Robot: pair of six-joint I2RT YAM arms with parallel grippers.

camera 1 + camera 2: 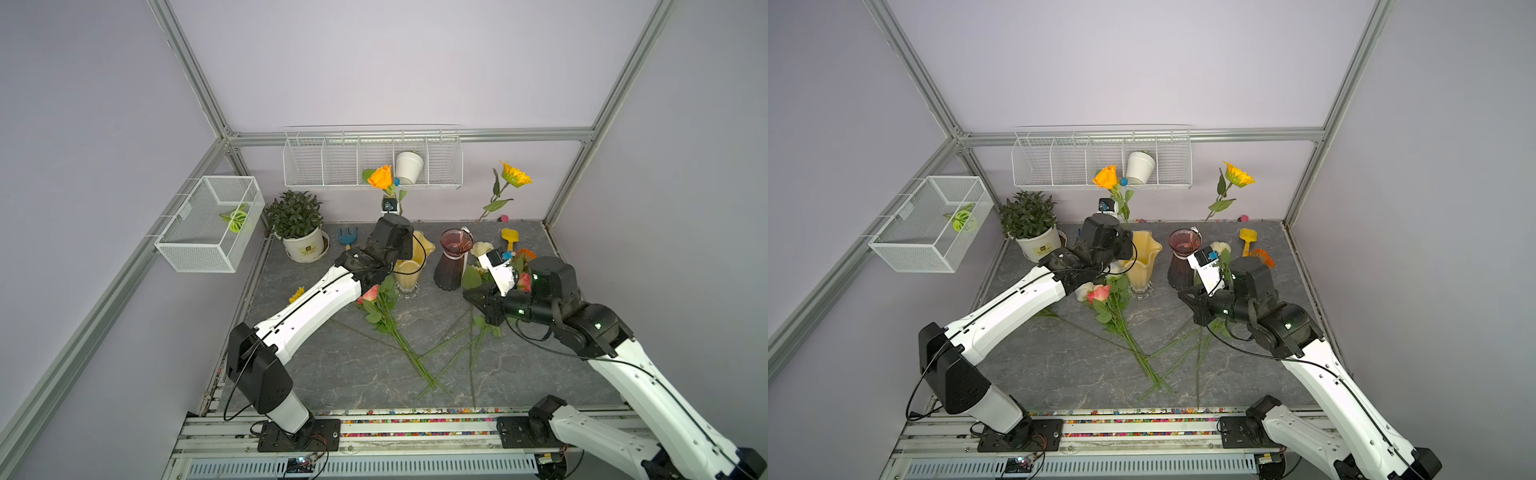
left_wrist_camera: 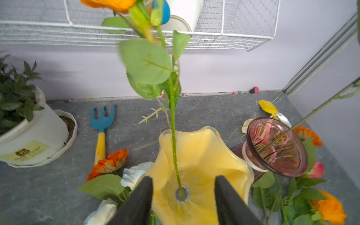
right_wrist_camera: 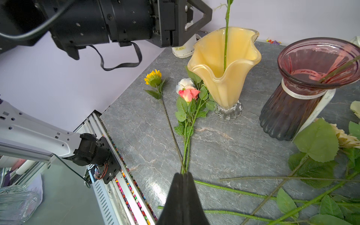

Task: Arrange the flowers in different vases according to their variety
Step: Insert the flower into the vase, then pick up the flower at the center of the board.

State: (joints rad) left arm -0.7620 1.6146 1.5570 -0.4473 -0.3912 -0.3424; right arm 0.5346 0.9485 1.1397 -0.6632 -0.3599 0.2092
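An orange rose [image 1: 380, 178] stands with its stem in the glossy yellow vase [image 1: 415, 259]. My left gripper [image 2: 184, 178] hangs open over that vase's [image 2: 198, 155] mouth, and the stem rises between its fingers untouched. A yellow sunflower [image 1: 515, 174] leans out of the purple ribbed vase [image 1: 451, 266]. On the table lie a pink rose [image 3: 188, 94], a white rose [image 3: 184, 82], a small sunflower [image 3: 153, 78] and an orange bloom [image 2: 109, 163]. My right gripper [image 3: 183, 174] is shut above the crossed stems, right of the vases.
A potted green plant [image 1: 297, 226] sits at the back left, with a blue toy rake [image 1: 345, 237] beside it. A yellow toy shovel [image 1: 509, 237] lies back right. A wire shelf holds a white pot [image 1: 409, 166]; a mesh basket [image 1: 212, 224] hangs on the left wall.
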